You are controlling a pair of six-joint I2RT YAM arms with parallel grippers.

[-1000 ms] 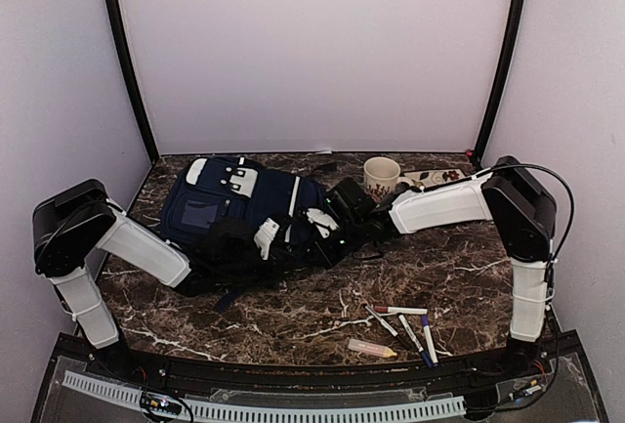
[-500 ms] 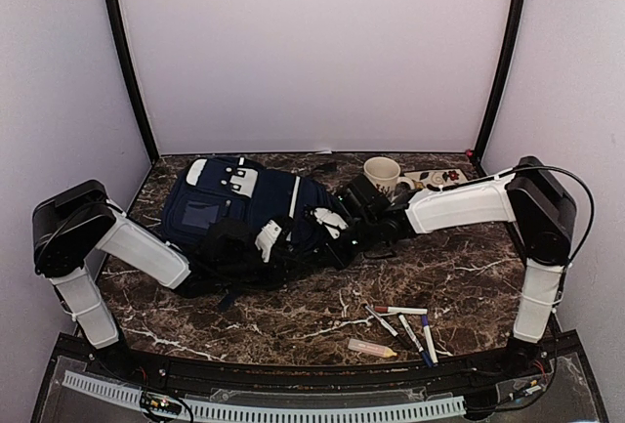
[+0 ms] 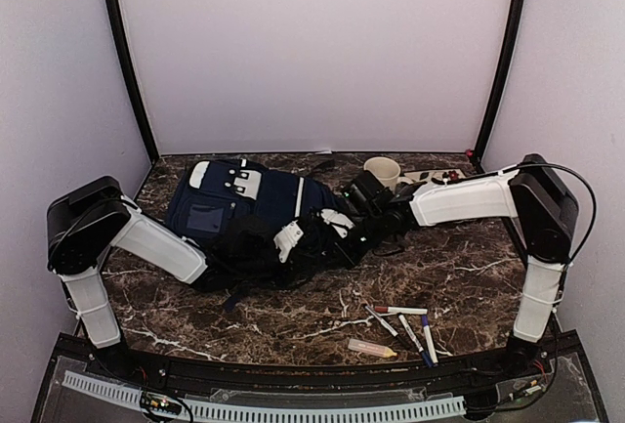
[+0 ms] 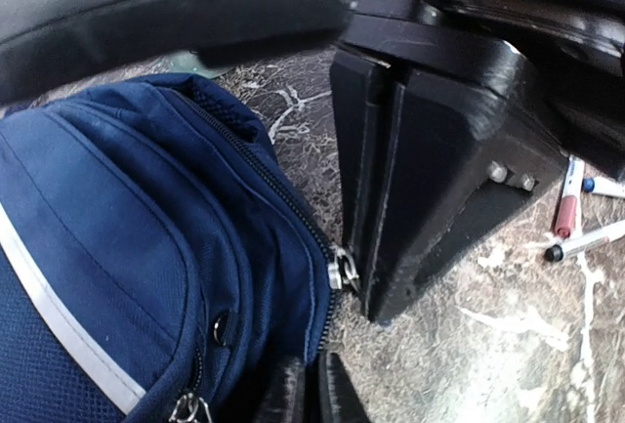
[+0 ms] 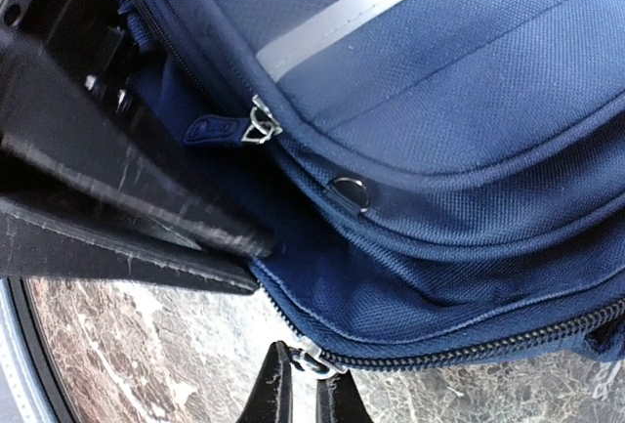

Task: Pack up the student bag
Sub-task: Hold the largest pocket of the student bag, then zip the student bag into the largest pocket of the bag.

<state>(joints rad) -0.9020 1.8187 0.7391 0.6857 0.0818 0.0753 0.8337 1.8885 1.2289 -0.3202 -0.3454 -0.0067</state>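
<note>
Navy, one student bag (image 3: 244, 218); right gripper (image 5: 305, 376) pinches its zip-pull (image 5: 309, 358), left gripper (image 4: 312, 376) pressed together.

The back left of the table (image 3: 459, 267) is taken up by the student bag (image 3: 249, 210). Its near right corner is crowded by both arms, which are reached in from either side. There the left gripper (image 4: 311, 399) is clamped on the bag's edge and the right gripper (image 5: 303, 396) is closed on a zipper pull (image 5: 309, 360). Hardly any gap is left between the two. The back right is blocked by a mug (image 3: 383, 167) and a patterned white case. Open marble is found in front of the bag and in front of the right arm. The near right is littered with markers (image 3: 400, 310) and a highlighter (image 3: 371, 348).
</note>
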